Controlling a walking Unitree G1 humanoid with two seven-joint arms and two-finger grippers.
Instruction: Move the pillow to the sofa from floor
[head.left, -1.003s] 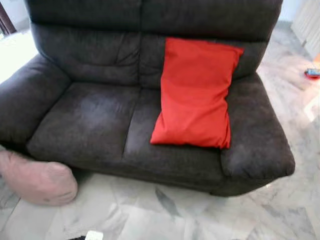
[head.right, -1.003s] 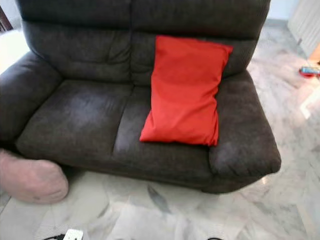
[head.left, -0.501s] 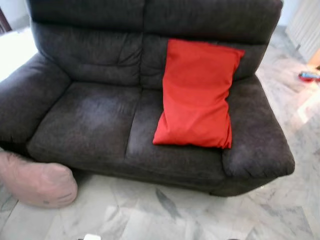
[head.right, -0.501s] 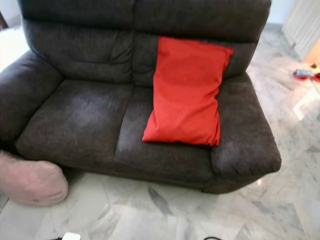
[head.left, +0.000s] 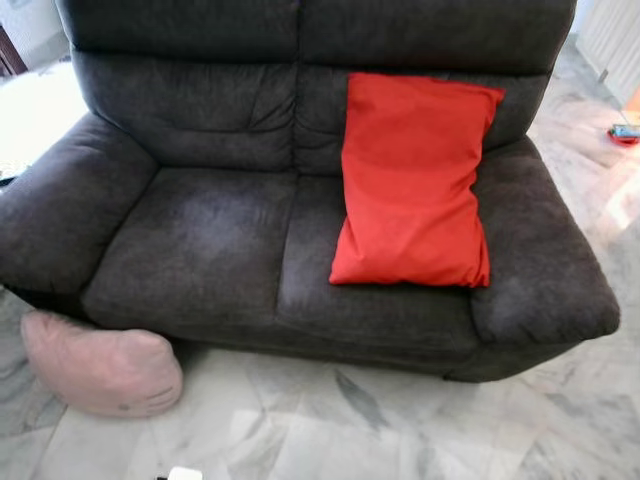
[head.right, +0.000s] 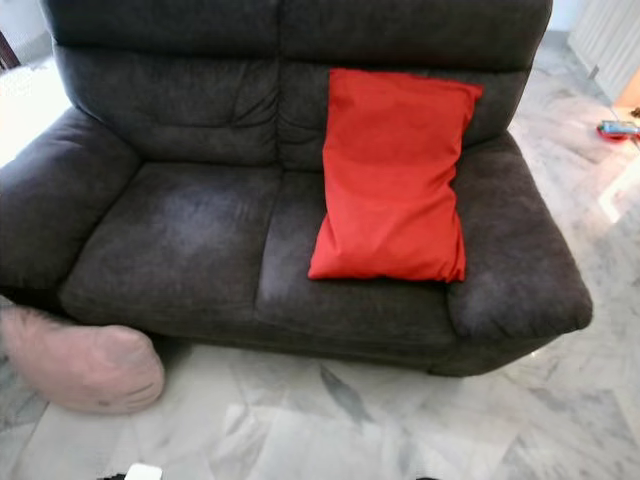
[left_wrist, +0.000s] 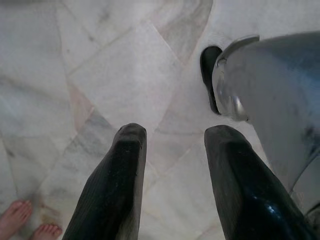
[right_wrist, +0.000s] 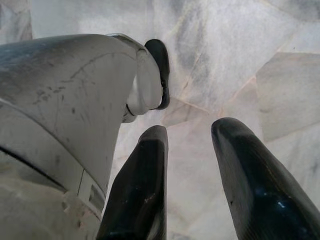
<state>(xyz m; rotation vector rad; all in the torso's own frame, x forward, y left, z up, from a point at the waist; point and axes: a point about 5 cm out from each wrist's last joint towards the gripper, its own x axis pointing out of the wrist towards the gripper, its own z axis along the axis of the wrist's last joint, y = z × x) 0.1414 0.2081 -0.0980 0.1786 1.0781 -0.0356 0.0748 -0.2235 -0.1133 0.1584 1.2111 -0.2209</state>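
Observation:
A pale pink pillow (head.left: 102, 367) lies on the marble floor against the front left corner of the dark grey sofa (head.left: 200, 240). A red pillow (head.left: 415, 185) leans upright against the backrest on the sofa's right seat. My left gripper (left_wrist: 172, 142) hangs down beside my body, open, with only floor between its fingers. The right gripper (right_wrist: 192, 145) hangs the same way on my other side, open and holding nothing.
Marble floor (head.left: 330, 430) runs along the sofa's front. A small white object (head.left: 185, 473) lies at the picture's bottom edge. A small red and blue item (head.left: 625, 133) sits on the floor far right. A person's bare toes (left_wrist: 25, 222) stand near my left side.
The whole picture has shifted right and the sofa looks a little further off, so the camera moved. More of the pink pillow shows. The pillows themselves have not moved.

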